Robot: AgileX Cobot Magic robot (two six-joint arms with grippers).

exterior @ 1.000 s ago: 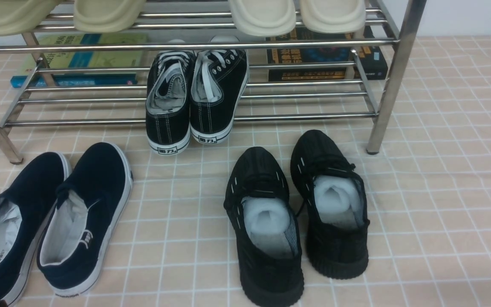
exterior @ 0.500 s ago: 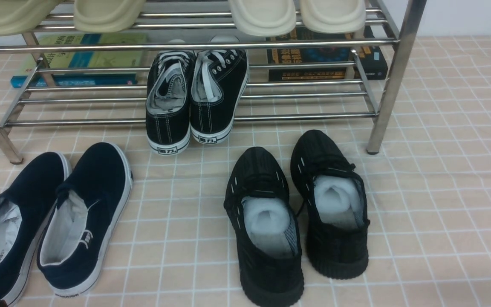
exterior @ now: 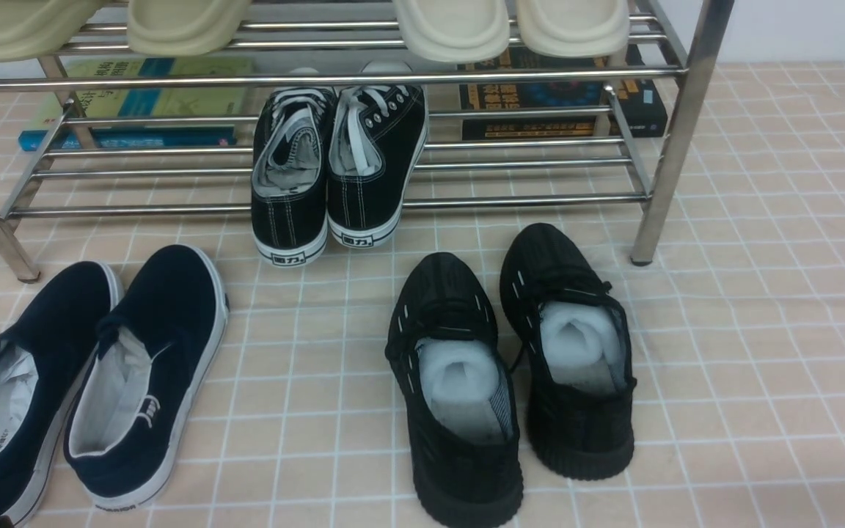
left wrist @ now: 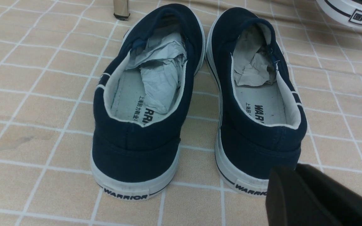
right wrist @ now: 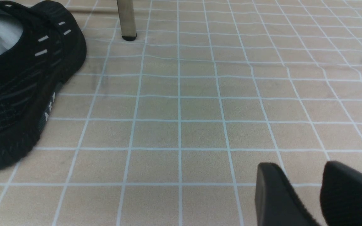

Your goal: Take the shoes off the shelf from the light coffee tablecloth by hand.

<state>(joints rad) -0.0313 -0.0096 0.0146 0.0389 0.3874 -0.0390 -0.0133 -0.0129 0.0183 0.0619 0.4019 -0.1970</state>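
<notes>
The shoes [exterior: 158, 315], a navy slip-on pair with white soles, stand side by side on the light coffee tablecloth [exterior: 760, 330] at the front left, in front of the shelf [exterior: 675, 132]. In the left wrist view their heels [left wrist: 137, 150] face the camera, with crumpled paper inside. My left gripper [left wrist: 289, 171] hangs just behind the heel of one shoe [left wrist: 256, 141], fingers pressed together and holding nothing. My right gripper [right wrist: 300, 169] hovers over bare cloth, open and empty. Neither gripper shows in the front view.
Black lace-up sneakers [exterior: 342, 169] sit on the shelf's lower tier, heels over its front bar. All-black trainers [exterior: 510, 352] stand on the cloth right of centre. Cream slippers [exterior: 452, 26] lie on the top tier. Books [exterior: 136, 103] lie behind the rack.
</notes>
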